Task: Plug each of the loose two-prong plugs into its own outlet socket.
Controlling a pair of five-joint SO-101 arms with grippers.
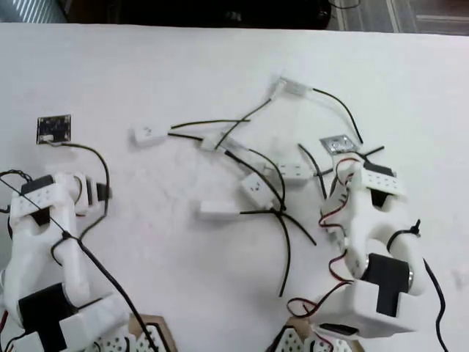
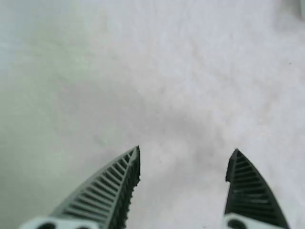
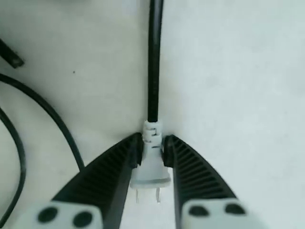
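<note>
My right gripper [image 3: 152, 143] is shut on a white two-prong plug [image 3: 151, 167]; its prongs point back toward the wrist and its black cord [image 3: 155, 57] runs straight away over the table. In the high view this gripper [image 1: 343, 176] sits at the right end of the cable tangle. White outlet sockets lie there: one at the left [image 1: 149, 134], one in the middle [image 1: 258, 188], one beside it [image 1: 293, 170], a long one [image 1: 218, 210] nearer the front. My left gripper [image 2: 186, 157] stands open over bare white table, at the front left [image 1: 91, 192].
Black cords [image 1: 286, 235] cross the middle of the table. Another white piece [image 1: 293, 86] lies at the back. A small dark circuit board [image 1: 54, 128] sits at the far left and a metal square [image 1: 337, 144] just beyond the right arm.
</note>
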